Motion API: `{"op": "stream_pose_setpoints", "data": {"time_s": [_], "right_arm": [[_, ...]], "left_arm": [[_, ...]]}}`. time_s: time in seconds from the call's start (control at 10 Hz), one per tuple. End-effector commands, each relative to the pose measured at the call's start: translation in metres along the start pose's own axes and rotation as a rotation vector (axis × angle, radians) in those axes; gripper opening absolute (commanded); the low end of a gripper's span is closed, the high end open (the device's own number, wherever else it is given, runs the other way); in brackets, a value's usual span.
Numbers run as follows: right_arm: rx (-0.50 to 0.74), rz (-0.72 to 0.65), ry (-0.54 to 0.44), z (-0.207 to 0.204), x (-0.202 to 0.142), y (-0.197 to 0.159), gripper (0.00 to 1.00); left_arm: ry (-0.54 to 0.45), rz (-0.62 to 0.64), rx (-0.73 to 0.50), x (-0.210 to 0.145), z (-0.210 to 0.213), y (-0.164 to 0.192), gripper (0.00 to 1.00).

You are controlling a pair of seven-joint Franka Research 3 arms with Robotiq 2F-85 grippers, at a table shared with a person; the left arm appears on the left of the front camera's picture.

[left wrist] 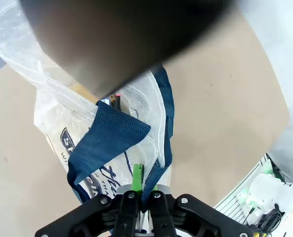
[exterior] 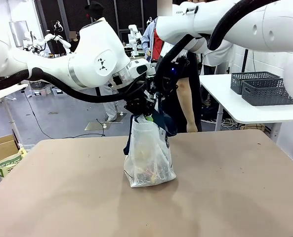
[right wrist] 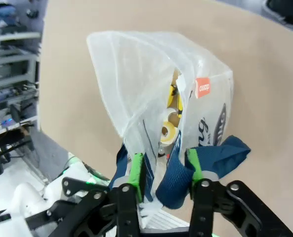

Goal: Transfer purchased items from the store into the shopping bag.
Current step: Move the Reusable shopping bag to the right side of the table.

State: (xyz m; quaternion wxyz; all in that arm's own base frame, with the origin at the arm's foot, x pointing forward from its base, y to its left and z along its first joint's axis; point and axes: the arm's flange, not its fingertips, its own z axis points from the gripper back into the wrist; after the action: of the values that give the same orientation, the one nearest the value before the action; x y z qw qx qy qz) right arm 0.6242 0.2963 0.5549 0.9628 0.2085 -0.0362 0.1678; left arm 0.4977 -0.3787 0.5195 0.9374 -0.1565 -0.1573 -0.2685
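Observation:
The shopping bag (exterior: 148,155) stands upright in the middle of the table, a translucent tote with navy straps. Purchased items (exterior: 147,174) lie at its bottom, yellow and red among them. My left gripper (exterior: 140,109) hangs over the bag's mouth. In the left wrist view this gripper (left wrist: 145,195) is shut on a navy strap (left wrist: 111,133). My right gripper (exterior: 159,109) is beside it at the bag's top. Its fingers (right wrist: 165,170) stand apart around the other strap (right wrist: 225,153), above the bag (right wrist: 136,74) with yellow packs (right wrist: 168,131) inside.
A person (exterior: 186,98) stands behind the bag at the far side of the brown table (exterior: 235,197). Two dark grey slotted baskets (exterior: 262,88) sit on a white side table at the back right. A cardboard box (exterior: 3,148) stands off the table's left edge.

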Motion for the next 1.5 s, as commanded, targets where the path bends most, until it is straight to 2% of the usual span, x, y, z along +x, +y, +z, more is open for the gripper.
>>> {"op": "stream_pose_setpoints", "data": {"time_s": [0.0, 0.3, 0.4, 0.8, 1.2, 1.3, 1.4], "right_arm": [[0.051, 0.037, -0.017, 0.006, -0.022, -0.015, 1.00], [0.075, 0.032, -0.042, 0.034, -0.050, -0.047, 1.00], [0.074, 0.089, -0.050, 0.042, -0.064, -0.058, 1.00], [-0.061, 0.542, -0.011, 0.081, -0.135, -0.088, 1.00], [-0.176, 0.807, -0.149, 0.108, -0.170, -0.125, 1.00], [-0.175, 0.835, -0.206, 0.112, -0.172, -0.128, 1.00], [-0.175, 0.773, -0.251, 0.117, -0.171, -0.132, 1.00]], "left_arm": [[0.000, 0.004, -0.003, 0.000, 0.000, 0.000, 0.00], [0.000, 0.004, -0.003, 0.000, 0.000, 0.000, 0.00], [0.000, 0.004, -0.003, 0.000, 0.000, 0.000, 0.00], [0.000, 0.004, -0.003, 0.000, 0.000, 0.000, 0.00], [0.000, 0.004, -0.003, 0.000, 0.000, 0.000, 0.00], [0.000, 0.004, -0.003, 0.000, 0.000, 0.000, 0.00], [0.000, 0.004, -0.003, 0.000, 0.000, 0.000, 0.00]]}}
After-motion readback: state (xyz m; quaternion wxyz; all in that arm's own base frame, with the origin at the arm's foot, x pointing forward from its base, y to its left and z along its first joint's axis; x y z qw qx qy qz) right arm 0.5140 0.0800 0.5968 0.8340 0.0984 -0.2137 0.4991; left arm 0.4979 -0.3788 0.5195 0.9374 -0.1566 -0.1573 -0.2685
